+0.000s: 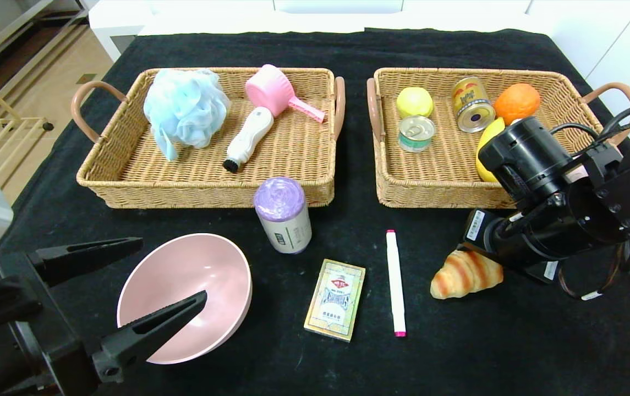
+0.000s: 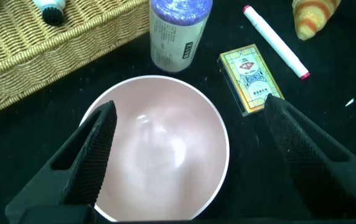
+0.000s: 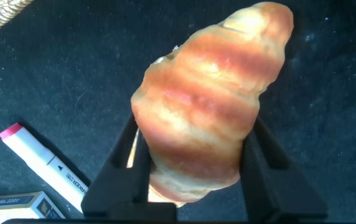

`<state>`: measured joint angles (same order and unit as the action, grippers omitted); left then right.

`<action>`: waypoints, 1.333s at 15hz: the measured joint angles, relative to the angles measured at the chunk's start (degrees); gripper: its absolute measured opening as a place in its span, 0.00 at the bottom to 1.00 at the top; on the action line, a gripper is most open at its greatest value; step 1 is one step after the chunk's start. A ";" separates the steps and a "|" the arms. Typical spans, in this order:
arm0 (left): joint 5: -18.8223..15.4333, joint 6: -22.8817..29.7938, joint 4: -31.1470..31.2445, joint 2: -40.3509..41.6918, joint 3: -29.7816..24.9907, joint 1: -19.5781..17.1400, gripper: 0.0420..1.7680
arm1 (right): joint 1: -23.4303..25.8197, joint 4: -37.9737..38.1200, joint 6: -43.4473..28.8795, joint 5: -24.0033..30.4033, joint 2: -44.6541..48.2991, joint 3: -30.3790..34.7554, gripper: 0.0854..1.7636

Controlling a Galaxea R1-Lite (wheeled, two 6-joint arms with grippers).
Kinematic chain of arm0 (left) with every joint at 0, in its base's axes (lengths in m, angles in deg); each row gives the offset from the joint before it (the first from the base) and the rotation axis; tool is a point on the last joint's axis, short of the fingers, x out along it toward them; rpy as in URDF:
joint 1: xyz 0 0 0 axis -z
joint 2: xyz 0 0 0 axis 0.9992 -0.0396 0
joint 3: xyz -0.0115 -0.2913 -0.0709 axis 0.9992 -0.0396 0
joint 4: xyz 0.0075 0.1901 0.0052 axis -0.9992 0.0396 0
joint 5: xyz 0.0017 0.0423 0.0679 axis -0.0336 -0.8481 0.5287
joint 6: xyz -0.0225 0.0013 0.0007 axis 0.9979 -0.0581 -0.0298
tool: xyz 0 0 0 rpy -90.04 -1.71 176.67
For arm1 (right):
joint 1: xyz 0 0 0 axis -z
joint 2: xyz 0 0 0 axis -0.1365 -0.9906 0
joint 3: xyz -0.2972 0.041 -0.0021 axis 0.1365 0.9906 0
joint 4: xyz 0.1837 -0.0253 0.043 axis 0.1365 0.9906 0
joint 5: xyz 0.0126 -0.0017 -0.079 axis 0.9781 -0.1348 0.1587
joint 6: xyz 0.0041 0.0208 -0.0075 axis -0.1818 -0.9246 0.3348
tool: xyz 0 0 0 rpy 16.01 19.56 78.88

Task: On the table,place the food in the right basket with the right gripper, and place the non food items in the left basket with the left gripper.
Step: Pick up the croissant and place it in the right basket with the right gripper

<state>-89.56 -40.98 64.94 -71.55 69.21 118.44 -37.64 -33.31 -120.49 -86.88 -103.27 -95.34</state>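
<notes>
A croissant [image 1: 466, 273] lies on the black cloth in front of the right basket [image 1: 430, 195]. My right gripper [image 3: 190, 149] is down at the croissant's right end, its fingers [image 3: 112, 168] pressed against both sides of the croissant [image 3: 209, 106]. My left gripper [image 1: 173, 269] is open and empty, hovering over a pink bowl [image 1: 182, 297]; in the left wrist view [image 2: 188, 104] its fingers straddle the bowl [image 2: 159, 149]. The left basket [image 1: 204, 192] stands at the back left.
A purple-topped roll [image 1: 283, 214], a card box [image 1: 335, 300] and a white marker [image 1: 395, 283] lie between the bowl and the croissant. The left basket holds a blue sponge, a pink scoop and a white brush. The right basket holds fruit and two cans.
</notes>
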 joint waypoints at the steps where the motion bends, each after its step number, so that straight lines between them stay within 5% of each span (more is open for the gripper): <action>1: 0.00 0.00 0.02 0.00 0.00 0.02 0.97 | 0.00 0.00 0.00 0.02 -0.06 0.02 0.45; 14: 0.01 -0.35 0.38 -0.13 -0.16 0.05 0.97 | -0.50 1.08 0.72 0.24 2.01 -0.55 0.45; 20: 0.09 -0.44 0.35 -0.20 -0.35 0.05 0.97 | -1.21 5.29 9.62 0.09 7.85 -0.37 0.45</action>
<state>-89.48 -41.42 65.29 -71.74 68.86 118.49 -38.85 -28.02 -110.87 -86.79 -95.42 -95.71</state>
